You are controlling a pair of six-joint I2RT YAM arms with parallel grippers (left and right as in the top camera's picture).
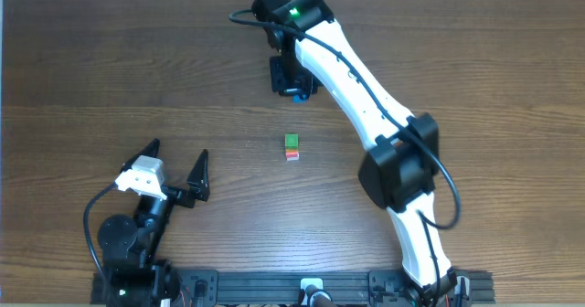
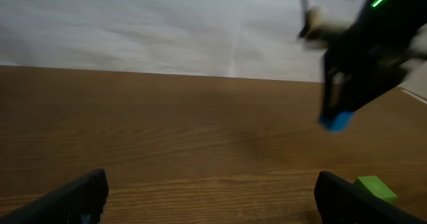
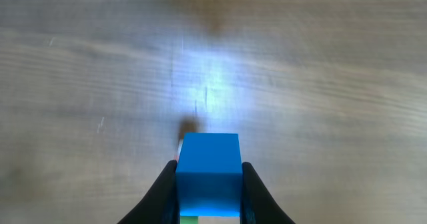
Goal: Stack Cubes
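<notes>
Pinched by two opposite faces in the right end effector (image 3: 208, 187), the blue cube (image 3: 208, 164) hung above the worktop (image 1: 110, 60), near the green cube (image 1: 292, 142) stacked on an orange and a red cube (image 1: 292, 155). It looked light, rigid and smooth-sided. The left end effector (image 1: 178, 168) rested spread.

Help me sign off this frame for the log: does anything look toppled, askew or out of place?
Nothing stands out. The green cube sits on the orange and red cubes mid-table, the right gripper holds the blue cube squarely between its fingers, and the left gripper rests open near its base.
</notes>
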